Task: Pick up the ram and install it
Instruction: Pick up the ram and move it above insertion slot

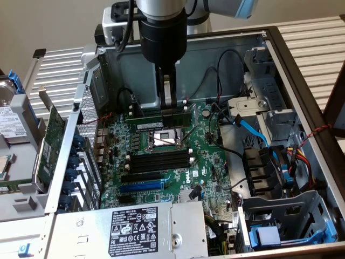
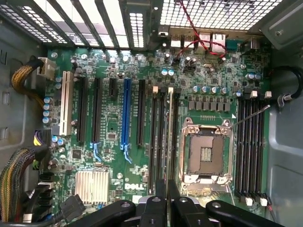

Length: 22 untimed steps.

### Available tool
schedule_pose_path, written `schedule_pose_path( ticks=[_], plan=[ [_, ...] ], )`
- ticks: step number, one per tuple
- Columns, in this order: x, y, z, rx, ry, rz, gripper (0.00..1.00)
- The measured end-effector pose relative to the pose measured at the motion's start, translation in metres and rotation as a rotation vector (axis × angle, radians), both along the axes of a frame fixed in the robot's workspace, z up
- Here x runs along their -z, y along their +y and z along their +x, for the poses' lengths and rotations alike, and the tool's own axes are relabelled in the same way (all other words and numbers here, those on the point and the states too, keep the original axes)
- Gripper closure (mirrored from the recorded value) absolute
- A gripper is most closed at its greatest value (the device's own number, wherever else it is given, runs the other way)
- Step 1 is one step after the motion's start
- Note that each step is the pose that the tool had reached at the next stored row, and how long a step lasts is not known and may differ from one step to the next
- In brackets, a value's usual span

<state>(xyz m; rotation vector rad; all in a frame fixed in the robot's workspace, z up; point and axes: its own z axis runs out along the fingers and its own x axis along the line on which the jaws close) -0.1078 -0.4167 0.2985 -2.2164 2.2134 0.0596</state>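
My gripper (image 1: 168,108) reaches down from the arm into the open computer case and is shut on the ram (image 1: 151,115), a long thin green stick held level and edge-down above the motherboard (image 1: 205,172). In the wrist view the ram (image 2: 170,137) shows edge-on as a pale strip running away from the gripper (image 2: 166,201). It appears over the black memory slots left of the CPU socket (image 2: 207,151). I cannot tell whether it touches a slot. In the exterior view the near bank of slots (image 1: 159,159) lies bare in front of the CPU socket (image 1: 161,139).
A second bank of memory slots (image 2: 250,146) lies beyond the socket. The power supply (image 1: 135,229) sits at the case front. Blue cables (image 1: 253,129) and a drive cage (image 1: 285,216) crowd the exterior view's right. A green card (image 1: 51,137) stands outside the case.
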Motion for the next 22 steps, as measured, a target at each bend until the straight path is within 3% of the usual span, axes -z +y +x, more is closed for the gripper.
schedule_pose_path(
  ticks=[6,9,12,17,18,22],
  plan=[
    [0.0086,0.0000,0.000,0.000,0.0001,-0.0093,0.87],
    [0.0102,0.0009,0.000,0.000,0.0002,-0.0207,0.87],
    [0.0109,0.0015,0.000,0.000,0.0002,-0.0223,0.87],
    [0.0130,0.0007,-0.001,0.000,0.0002,0.0012,0.87],
    [0.0138,0.0003,-0.001,0.000,0.0002,0.0034,0.87],
    [0.0167,0.0000,-0.001,0.000,0.0005,0.0034,0.87]
  ],
)
